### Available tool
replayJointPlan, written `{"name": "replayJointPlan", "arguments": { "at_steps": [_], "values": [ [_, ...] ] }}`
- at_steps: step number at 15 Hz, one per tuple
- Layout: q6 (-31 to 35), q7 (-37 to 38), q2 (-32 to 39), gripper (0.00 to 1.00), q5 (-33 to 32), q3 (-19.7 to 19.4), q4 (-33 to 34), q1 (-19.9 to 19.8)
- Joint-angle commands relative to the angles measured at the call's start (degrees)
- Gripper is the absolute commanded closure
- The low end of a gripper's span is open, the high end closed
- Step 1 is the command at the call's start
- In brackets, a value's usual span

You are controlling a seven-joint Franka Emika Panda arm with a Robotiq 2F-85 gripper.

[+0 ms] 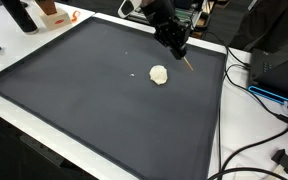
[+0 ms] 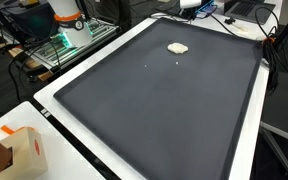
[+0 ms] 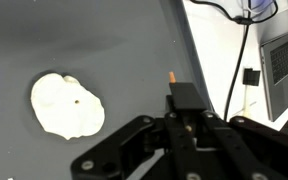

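Black gripper (image 1: 177, 45), jaws pinching thin orange-tipped stick (image 1: 186, 62). Tip hangs just beside white crumpled lump (image 1: 159, 74) on dark grey mat (image 1: 84, 95); no contact yet.

The mat (image 1: 104, 100) looks like matt dark-grey rubber or foam, finely grained and without glare. On the mat, the lump (image 3: 67, 105) is cream-white, soft and doughy, matt, with a creased surface. Above the mat, the gripper (image 3: 184, 98) is black hard plastic or metal with a dull sheen. The stick (image 3: 171, 76) pinched in it looks like bare wood. Around the mat, the table rim (image 2: 94, 60) is smooth white.
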Motion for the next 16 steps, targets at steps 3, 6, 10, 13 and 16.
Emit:
{"name": "replayJointPlan", "arguments": {
  "at_steps": [3,6,10,13,16],
  "values": [
    [3.6,10.7,-6.4,0.97,-7.9,-2.1,-3.2,3.5],
    [4.9,16.8,-9.0,0.97,-15.9,-2.4,-4.0,4.5],
    [3.1,23.3,-11.5,0.97,-26.2,-2.1,-3.9,5.2],
    [1.6,25.5,-12.6,0.97,-31.4,-1.8,-3.8,5.8],
    [-0.3,27.9,-13.7,0.97,-36.5,-1.6,-3.8,6.2]
  ]
}}
